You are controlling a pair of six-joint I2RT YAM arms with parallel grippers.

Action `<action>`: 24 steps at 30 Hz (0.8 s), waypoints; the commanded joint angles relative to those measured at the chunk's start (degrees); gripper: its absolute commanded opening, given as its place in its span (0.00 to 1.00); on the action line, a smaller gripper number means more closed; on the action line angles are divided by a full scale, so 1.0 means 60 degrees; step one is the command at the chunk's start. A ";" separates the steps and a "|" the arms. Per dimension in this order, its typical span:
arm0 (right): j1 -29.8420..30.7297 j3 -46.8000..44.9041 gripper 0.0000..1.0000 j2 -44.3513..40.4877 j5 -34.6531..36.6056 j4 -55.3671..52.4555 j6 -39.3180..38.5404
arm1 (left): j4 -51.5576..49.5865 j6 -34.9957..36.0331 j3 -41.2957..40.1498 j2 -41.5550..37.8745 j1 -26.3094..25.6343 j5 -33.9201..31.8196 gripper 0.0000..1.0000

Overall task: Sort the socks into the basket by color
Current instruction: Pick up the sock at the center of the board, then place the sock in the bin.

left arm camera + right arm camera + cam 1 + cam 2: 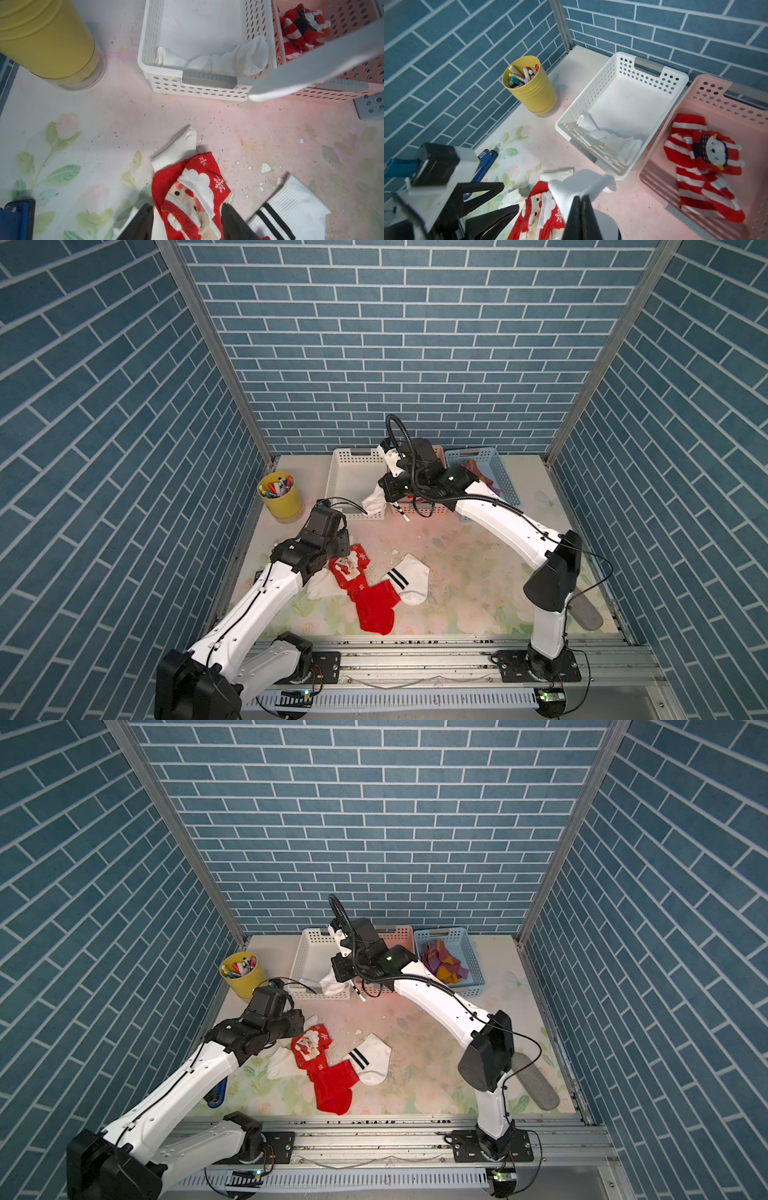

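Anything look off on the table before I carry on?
Yes: white flakes lie scattered on the mat beside the Santa sock, as if the printed surface is chipping. A grey oval pad lies near the mat's front edge by the right arm; it is no sock.

The left arm [257, 605] reaches low and forward, wrist bent down, with the left gripper [186, 207] pointing at the table, jaws apart, while the right arm [498, 518] stretches far forward and inward, its right gripper [580, 200] pinched tight on a white sock [571, 186].
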 commanded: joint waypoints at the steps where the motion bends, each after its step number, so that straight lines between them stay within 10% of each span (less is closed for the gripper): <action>1: -0.0049 0.1429 0.00 0.1044 0.0162 -0.0895 -0.0668 | 0.0030 -0.0057 -0.0112 -0.0099 0.0082 0.0090 0.59; 10: -0.0354 0.6541 0.00 0.4446 0.0052 -0.1736 -0.0791 | 0.0003 -0.0115 -0.0243 -0.0473 0.0080 0.0195 0.59; 24: -0.0971 0.6679 0.00 0.6337 -0.0752 0.2082 0.0455 | -0.0048 -0.0240 -0.0266 -0.0614 0.0076 0.0439 0.59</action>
